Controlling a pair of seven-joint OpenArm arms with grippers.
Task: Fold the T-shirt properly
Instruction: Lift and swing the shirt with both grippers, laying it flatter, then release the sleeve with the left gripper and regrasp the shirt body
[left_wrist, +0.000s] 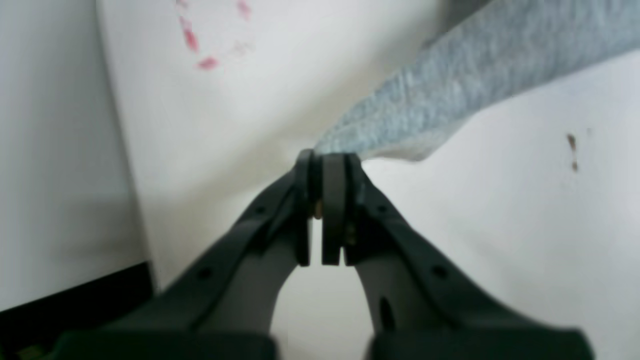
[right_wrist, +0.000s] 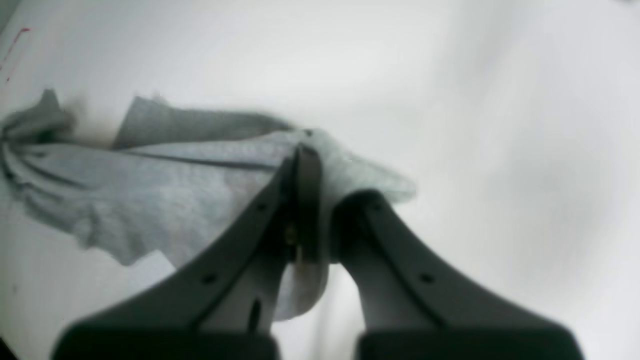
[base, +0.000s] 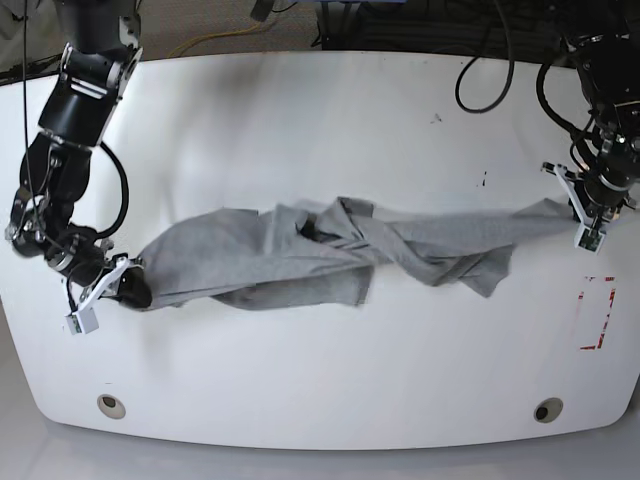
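The T-shirt (base: 330, 255) lay stretched across the middle of the white table (base: 320, 110), pulled into a long, twisted band between the two arms, not spread flat. The left hand (base: 585, 212), at the base view's right, was pressed together on one end of the cloth; its wrist view showed the fingers (left_wrist: 334, 200) shut tight with a grey strip of the shirt (left_wrist: 450, 85) running up and away from the tips, taut and lifted off the table (left_wrist: 500, 225). The right hand (base: 128, 285), at the base view's left, pinched the opposite end, and in its wrist view the cloth (right_wrist: 150, 190) bunched around the closed fingers (right_wrist: 306, 200) and trailed off in creases toward the far side. Which parts of the garment were gripped could not be told; the middle was rumpled, with a sleeve or hem flap hanging loose toward the near edge. Holding both ends well apart looked like an attempt to draw the fabric out and undo the twist, so that it could be laid flat before any fold. By that reading the task was at an early stage, with no fold made yet. A red marked outline (base: 597, 312) sat on the table near the left arm, clear of the shirt.
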